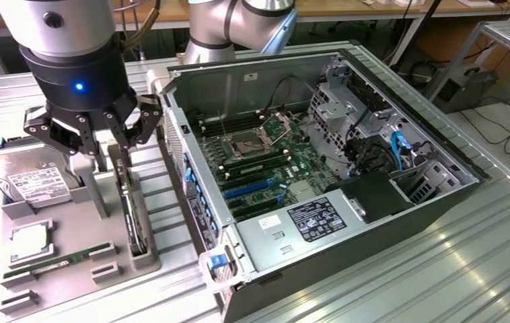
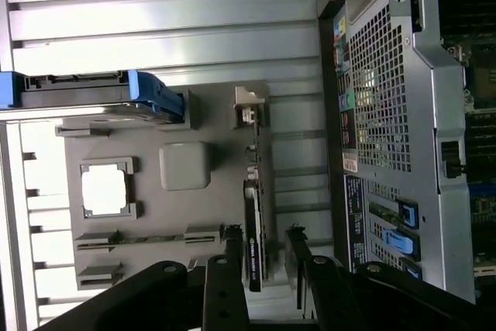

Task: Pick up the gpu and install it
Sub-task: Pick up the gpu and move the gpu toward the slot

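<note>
This is a robotics lab or workshop, set up for computer assembly. An industrial arm [image 1: 66, 60] hangs over a ribbed metal table [image 1: 399, 269]. On the table lies 1 open PC case [image 1: 453, 195], side panel off, with its motherboard [image 1: 273, 161] bare. Beside the case sits a grey fixture [image 1: 85, 229] whose slots hold loose parts: a hard drive [image 1: 31, 178], a CPU [image 1: 32, 242], a memory stick [image 1: 58, 264] and the gpu [image 1: 134, 215]. Wooden benches [image 1: 345, 8] run along the back. On the exterior view's right, a metal frame [image 1: 506, 30] stands above a floor strewn with cables [image 1: 506, 134].
</note>
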`<state>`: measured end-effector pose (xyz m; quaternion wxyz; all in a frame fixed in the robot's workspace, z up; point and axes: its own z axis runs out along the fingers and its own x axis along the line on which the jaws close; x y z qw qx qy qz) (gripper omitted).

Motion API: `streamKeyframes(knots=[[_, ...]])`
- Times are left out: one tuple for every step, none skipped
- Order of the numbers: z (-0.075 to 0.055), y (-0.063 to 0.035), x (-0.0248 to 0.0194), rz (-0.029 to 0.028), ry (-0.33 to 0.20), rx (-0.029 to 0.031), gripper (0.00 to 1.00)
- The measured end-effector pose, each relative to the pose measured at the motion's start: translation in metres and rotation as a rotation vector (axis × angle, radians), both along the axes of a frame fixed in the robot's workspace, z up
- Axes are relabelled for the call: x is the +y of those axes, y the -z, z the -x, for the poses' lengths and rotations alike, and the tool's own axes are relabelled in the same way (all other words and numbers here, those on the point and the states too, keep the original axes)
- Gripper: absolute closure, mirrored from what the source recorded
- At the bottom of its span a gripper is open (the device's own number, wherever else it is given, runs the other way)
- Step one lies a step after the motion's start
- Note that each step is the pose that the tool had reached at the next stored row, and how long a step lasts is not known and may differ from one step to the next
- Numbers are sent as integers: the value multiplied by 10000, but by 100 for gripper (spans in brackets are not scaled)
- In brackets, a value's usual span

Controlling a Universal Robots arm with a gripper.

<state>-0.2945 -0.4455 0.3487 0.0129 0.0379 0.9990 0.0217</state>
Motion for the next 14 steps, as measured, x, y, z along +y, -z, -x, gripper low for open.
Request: streamKeyframes(knots=[[-3,16,-4,-1,1,0,64],[-6,38,-11,0,0,0,64],[-10,64,-18,0,0,0,64],[-13,81,-23,0,0,0,64],[-17,107,-30,1,1,1,64],[-21,144,-41,0,1,0,64],[-26,180,-51,0,0,0,64],[-31,217,-61,0,1,0,64],[-36,248,-70,0,0,0,64],[-39,279,-82,1,-1,0,64],[-41,296,-90,1,-1,0,64],[-42,318,-100,0,-3,0,64],[-43,340,-109,1,-4,1,64],[-43,358,-117,0,-5,0,64]])
